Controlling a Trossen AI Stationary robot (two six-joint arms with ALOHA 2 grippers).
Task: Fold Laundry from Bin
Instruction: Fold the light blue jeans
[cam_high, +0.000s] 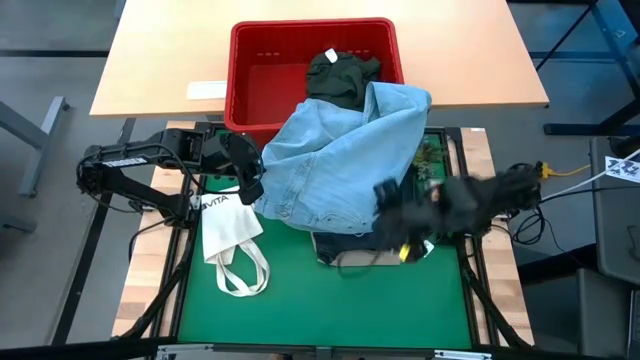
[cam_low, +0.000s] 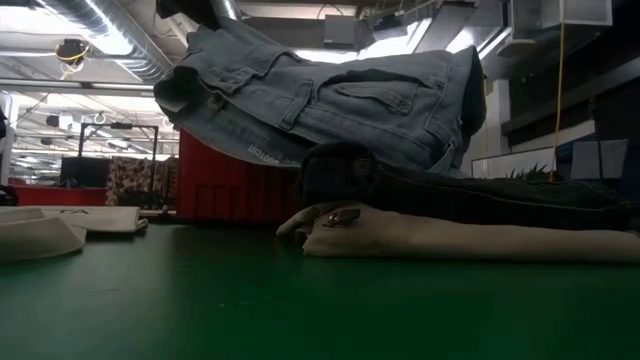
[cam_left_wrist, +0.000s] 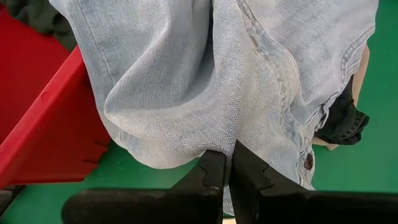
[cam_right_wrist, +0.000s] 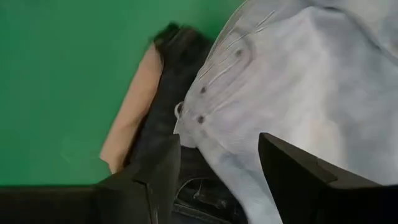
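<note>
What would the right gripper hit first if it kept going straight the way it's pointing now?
Most likely the light blue denim jacket: the open right gripper points at the hanging fabric, which lies between its fingers. The dark navy jeans sit just beneath; depth is unclear.

My left gripper (cam_left_wrist: 227, 163) sits at the bottom centre of the frame, fingers pinched together on a fold of the light blue denim jacket, which fills the upper and middle frame. The red bin (cam_left_wrist: 50, 134) is at left, a dark garment (cam_left_wrist: 342, 121) at right, over green table (cam_left_wrist: 367, 168)
</note>
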